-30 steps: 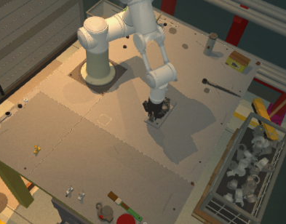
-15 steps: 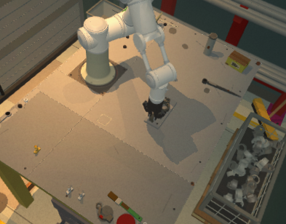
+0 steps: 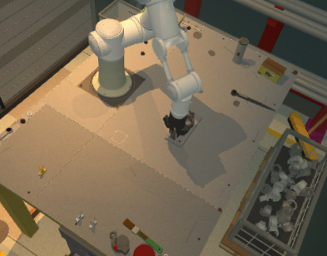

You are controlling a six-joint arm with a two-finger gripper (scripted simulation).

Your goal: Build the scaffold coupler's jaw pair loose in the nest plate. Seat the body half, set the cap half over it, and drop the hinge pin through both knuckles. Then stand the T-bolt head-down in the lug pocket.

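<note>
My gripper (image 3: 177, 128) is down on the grey nest plate (image 3: 184, 131) in the middle of the bench, closed on a part that my fingers hide. The plate lies flat, and my wrist covers most of it. I cannot tell which coupler part is in my grip or how it sits in the plate. A small yellow piece (image 3: 42, 170) lies far off on the left of the bench. Two small grey pieces (image 3: 85, 220) lie near the front edge.
A wire-sided bin (image 3: 283, 195) of grey couplers stands off the bench's right edge. A dark rod (image 3: 252, 99) lies right of the plate. A yellow block (image 3: 272, 70) and a grey cylinder (image 3: 241, 50) stand at the far right. My base (image 3: 112, 79) stands at the back left.
</note>
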